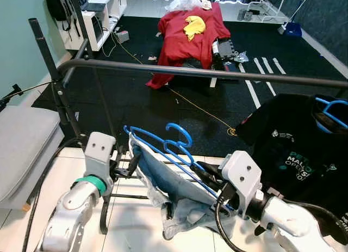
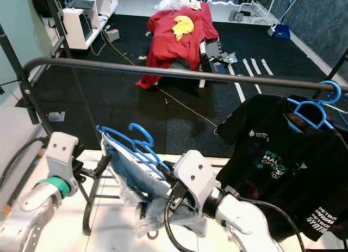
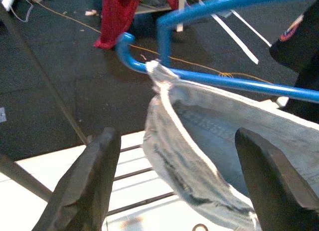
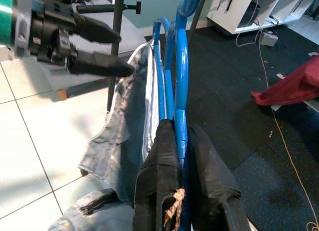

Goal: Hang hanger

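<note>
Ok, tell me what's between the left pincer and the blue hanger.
The jeans: their edge lies between the open left pincer and the blue hanger, clearest in the right wrist view.

Blue hanger (image 3: 234, 82) with denim garment (image 3: 209, 141)

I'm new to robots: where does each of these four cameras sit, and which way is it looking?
Left eye view: on the head, looking forward and down at the rail, the blue hanger with jeans, and both silver arms.
Right eye view: the head's other eye, showing the same scene and a black T-shirt hung on the rail.
Left wrist view: looks along the open left gripper at the jeans' edge.
Right wrist view: looks along the right gripper, shut on the hanger, toward the left gripper.
All four share the hanger.
</note>
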Controlling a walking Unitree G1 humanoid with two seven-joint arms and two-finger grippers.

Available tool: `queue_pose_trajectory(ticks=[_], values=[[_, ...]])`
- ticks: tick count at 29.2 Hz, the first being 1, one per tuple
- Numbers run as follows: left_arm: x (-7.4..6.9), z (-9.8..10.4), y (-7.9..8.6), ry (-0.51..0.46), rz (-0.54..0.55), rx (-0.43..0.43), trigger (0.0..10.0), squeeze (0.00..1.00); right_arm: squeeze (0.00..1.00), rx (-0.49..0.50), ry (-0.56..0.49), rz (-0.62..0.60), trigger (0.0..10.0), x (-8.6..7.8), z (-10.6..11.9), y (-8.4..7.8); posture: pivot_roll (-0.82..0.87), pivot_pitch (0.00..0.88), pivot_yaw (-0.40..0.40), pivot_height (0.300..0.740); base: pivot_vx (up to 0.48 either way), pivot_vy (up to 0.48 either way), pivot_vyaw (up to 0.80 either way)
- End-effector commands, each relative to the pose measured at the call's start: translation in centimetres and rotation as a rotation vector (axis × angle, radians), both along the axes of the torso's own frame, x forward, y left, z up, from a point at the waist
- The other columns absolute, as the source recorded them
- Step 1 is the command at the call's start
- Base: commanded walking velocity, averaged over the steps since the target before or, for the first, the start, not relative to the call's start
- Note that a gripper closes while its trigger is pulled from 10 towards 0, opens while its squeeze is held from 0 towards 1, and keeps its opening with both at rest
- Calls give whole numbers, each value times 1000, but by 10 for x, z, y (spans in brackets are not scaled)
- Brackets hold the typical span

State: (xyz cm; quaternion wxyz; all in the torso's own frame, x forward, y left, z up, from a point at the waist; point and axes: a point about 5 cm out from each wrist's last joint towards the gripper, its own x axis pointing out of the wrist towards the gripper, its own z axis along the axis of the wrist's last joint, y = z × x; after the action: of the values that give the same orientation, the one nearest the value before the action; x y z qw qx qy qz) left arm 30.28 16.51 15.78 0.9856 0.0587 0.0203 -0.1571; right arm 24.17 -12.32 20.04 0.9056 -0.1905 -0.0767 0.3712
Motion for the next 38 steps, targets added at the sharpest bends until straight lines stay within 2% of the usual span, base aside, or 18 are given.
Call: queue_pose_trajectory(ticks=[1, 5, 6, 8, 9, 13, 15, 17, 18, 21, 22, 25, 26, 38], values=[[0, -6, -3, 16, 0, 7, 10000, 0, 0, 24, -20, 20, 10000, -2, 5, 3, -119, 152, 60, 740, 0, 0, 0], [5, -7, -4, 17, 30, 10, 10000, 0, 0, 28, -19, 29, 10000, -3, 5, 6, -121, 153, 60, 740, 0, 0, 0], [7, -7, -2, 10, 59, 16, 9412, 0, 0, 29, -16, 34, 10000, -4, 5, 7, -121, 152, 59, 740, 0, 0, 0], [9, -7, -1, 6, 79, 21, 9412, 0, 0, 29, -14, 37, 10000, -4, 5, 7, -121, 152, 59, 740, 0, 0, 0], [11, -6, 2, -7, 119, 36, 8235, 0, 0, 30, -12, 40, 10000, -5, 4, 8, -123, 153, 59, 740, 0, 0, 0], [12, -6, 7, -14, 161, 44, 7961, 0, 0, 31, -9, 42, 10000, -6, 4, 8, -123, 153, 59, 740, 0, 0, 0], [14, -5, 13, -26, 212, 59, 4941, 0, 0, 33, -6, 45, 10000, -7, 4, 9, -122, 154, 58, 740, 0, 0, 0], [14, -5, 13, -26, 212, 59, 4941, 0, 0, 33, -6, 45, 10000, -7, 4, 9, -122, 154, 58, 740, 0, 0, 0], [14, -5, 14, -29, 217, 61, 3333, 0, 0, 34, -6, 49, 10000, -7, 4, 9, -121, 155, 56, 740, 0, 0, 0], [14, -5, 14, -29, 217, 61, 3333, 0, 0, 34, -6, 49, 10000, -7, 4, 9, -121, 155, 56, 740, 0, 0, 0], [14, -5, 13, -32, 214, 63, 1725, 0, 0, 35, -5, 56, 10000, -7, 4, 10, -120, 156, 55, 740, 0, 0, 0], [14, -5, 13, -32, 214, 63, 1725, 0, 0, 35, -5, 56, 10000, -7, 4, 10, -120, 156, 55, 740, 0, 0, 0], [13, -5, 10, -35, 202, 63, 0, 0, 0, 36, -4, 69, 10000, -8, 5, 11, -120, 157, 52, 740, 0, 0, 0], [13, -6, 0, -50, 172, 61, 0, 0, 0, 41, -6, 91, 10000, -8, 6, 15, -119, 154, 53, 740, 0, 0, 0]])
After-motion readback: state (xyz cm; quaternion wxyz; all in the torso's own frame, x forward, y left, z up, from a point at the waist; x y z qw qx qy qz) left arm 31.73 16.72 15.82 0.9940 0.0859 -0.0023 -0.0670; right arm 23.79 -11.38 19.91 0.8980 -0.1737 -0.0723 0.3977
